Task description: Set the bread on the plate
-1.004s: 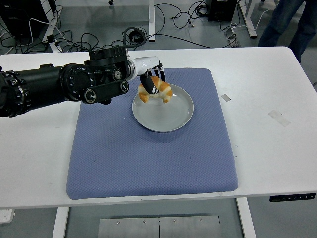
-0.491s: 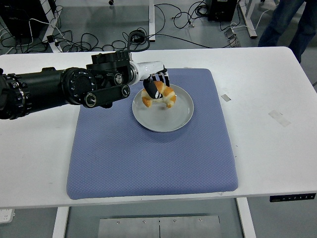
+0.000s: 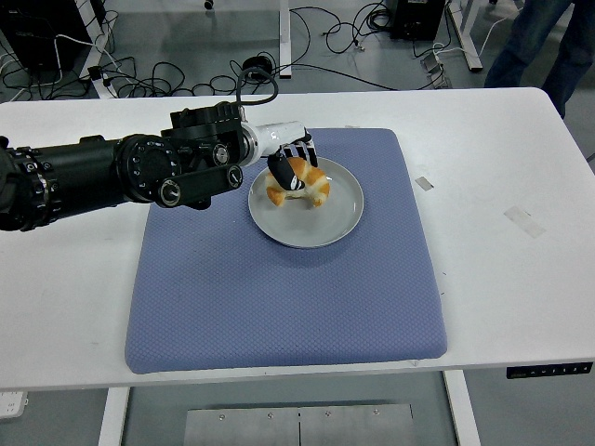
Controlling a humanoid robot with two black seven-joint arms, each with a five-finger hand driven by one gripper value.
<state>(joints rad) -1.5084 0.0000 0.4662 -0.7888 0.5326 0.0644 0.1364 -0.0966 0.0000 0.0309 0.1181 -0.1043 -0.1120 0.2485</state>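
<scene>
A golden croissant-like bread [image 3: 300,184] lies on the upper left part of the grey round plate [image 3: 321,221], which stands on the blue mat [image 3: 279,288]. My left hand [image 3: 290,163] reaches in from the left and its fingers [image 3: 299,151] are curled over the bread's top, still touching it. The bread seems to rest on the plate. The right arm is out of the picture.
The blue mat covers the table's middle. Two small pieces of tape [image 3: 424,183] [image 3: 524,220] lie on the white table [image 3: 521,279] to the right. A person's legs [image 3: 544,42] stand at the top right. Cables lie on the floor behind.
The hand has moved the bread slightly right and down, from above the plate's left rim onto the plate. The arm has shifted a little with it.
</scene>
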